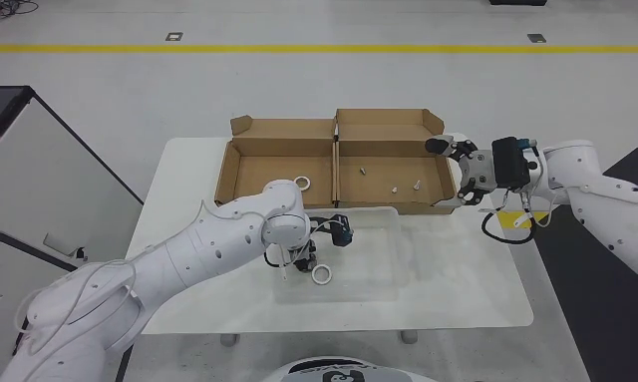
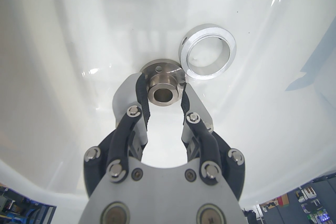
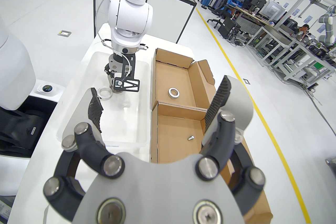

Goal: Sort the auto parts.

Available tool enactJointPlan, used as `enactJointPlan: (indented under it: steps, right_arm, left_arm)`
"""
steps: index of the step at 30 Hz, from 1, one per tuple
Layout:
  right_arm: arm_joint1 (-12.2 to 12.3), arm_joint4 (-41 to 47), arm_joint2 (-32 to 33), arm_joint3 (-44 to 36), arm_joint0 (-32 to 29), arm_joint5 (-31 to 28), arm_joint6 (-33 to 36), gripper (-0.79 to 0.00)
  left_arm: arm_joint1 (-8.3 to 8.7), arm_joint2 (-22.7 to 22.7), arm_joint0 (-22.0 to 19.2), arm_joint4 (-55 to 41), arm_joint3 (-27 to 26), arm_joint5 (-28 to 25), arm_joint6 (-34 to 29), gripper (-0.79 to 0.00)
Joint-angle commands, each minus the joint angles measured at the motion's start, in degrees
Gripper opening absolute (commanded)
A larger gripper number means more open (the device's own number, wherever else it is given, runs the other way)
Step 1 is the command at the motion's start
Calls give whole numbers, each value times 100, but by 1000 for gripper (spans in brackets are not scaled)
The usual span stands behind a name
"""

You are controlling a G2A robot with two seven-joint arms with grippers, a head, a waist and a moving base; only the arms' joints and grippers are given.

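Note:
In the left wrist view my left gripper (image 2: 162, 82) is part open around the hub of a flanged metal bushing (image 2: 164, 93) that stands on the floor of the white tray (image 2: 105, 12). A silver ring (image 2: 207, 50) lies right beside the bushing, touching its flange. From above, the left gripper (image 1: 304, 254) is down in the tray (image 1: 439, 272) with the ring (image 1: 321, 275) next to it. My right gripper (image 1: 449, 171) stands open and holds nothing at the outer end of the right cardboard box (image 1: 389, 133).
Two open cardboard boxes sit side by side behind the tray. The left box (image 1: 259, 173) holds a silver ring (image 1: 302, 183); the right one holds small bolts (image 1: 394, 189). The right part of the tray floor is bare.

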Motion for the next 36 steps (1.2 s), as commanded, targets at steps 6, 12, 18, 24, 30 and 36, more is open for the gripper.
enactJointPlan:
  steps: [6,12,18,24,30,36]
  right_arm:
    - [0,0,0,1,0,0,0,0]
    - [0,0,0,1,0,0,0,0]
    - [0,0,0,1,0,0,0,0]
    - [0,0,0,1,0,0,0,0]
    - [0,0,0,1,0,0,0,0]
    - [0,0,0,1,0,0,0,0]
  left_arm:
    - [-4,16,-1,-30,12,5,-4,-440]
    - [0,-3,-9,-38,-1,16,-16,-443]
    - [3,3,-2,-17,3,10,-10,-446]
    - [-20,38,-2,33,49,-10,12,-579]
    - [-40,-17,-5,67,94,-17,56,-785]
    - [-2,-171,-127,-87,-76,35,-35,-785]
